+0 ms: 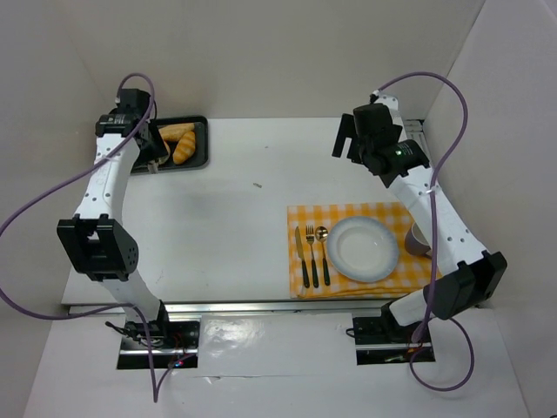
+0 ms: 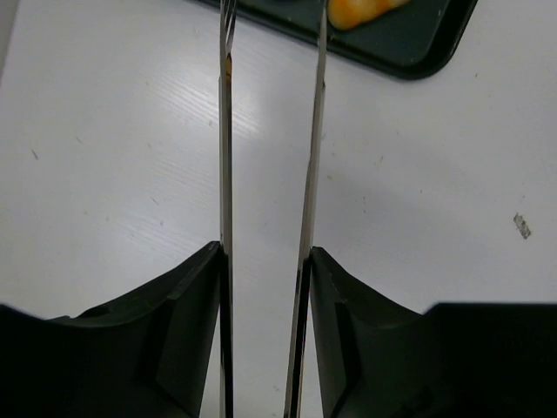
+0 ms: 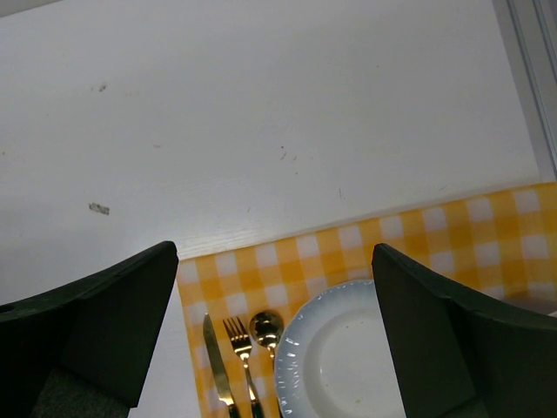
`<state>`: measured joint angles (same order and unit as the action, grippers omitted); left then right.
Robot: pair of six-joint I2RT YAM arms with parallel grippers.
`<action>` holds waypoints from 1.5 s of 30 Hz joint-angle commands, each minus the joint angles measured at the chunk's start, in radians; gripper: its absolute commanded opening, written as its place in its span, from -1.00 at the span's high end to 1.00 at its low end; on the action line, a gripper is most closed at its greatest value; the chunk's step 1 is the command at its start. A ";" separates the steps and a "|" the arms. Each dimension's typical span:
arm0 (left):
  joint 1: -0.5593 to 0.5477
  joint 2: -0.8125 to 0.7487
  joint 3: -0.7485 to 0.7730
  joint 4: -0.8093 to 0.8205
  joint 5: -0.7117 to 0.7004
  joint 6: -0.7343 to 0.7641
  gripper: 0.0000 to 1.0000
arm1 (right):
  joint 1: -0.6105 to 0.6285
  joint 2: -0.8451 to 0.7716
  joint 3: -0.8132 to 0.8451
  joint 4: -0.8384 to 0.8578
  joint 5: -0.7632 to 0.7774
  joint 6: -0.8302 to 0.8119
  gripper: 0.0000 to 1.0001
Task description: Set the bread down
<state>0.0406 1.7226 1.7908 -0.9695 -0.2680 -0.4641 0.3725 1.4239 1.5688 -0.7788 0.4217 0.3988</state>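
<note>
Golden bread rolls sit in the black rectangular tray, far-left corner. My left gripper pinches thin metal tongs, blades slightly apart, nothing visible between them. Right gripper is spread wide and empty, over the bare table beyond the white round plate. Advice: straddle one roll, squeeze gently.

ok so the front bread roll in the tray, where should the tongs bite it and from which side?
Across its middle, probably. The front roll is elongated and lies flat in the tray, so set the tongs with a blade on each of its two long sides, coming down from above; the other roll crowds its far end.
</note>
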 commanded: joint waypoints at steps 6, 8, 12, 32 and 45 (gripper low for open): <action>0.073 0.095 0.176 -0.046 0.009 0.059 -0.14 | -0.004 0.069 0.114 -0.011 -0.011 -0.017 -1.00; 0.073 0.107 0.188 -0.034 -0.013 0.059 -0.14 | -0.004 0.078 0.123 -0.020 -0.011 -0.017 -1.00; 0.073 0.135 0.188 0.006 -0.084 0.059 -0.14 | -0.004 0.098 0.135 -0.030 -0.011 -0.017 -1.00; 0.035 0.396 0.410 0.078 -0.241 0.113 -0.16 | -0.004 0.156 0.189 -0.059 -0.031 -0.008 -1.00; 0.053 0.494 0.456 0.069 -0.234 0.124 -0.19 | -0.004 0.165 0.198 -0.068 -0.040 0.011 -1.00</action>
<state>0.0788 2.1780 2.1910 -0.9146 -0.5022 -0.3645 0.3725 1.5806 1.7168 -0.8326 0.3866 0.4030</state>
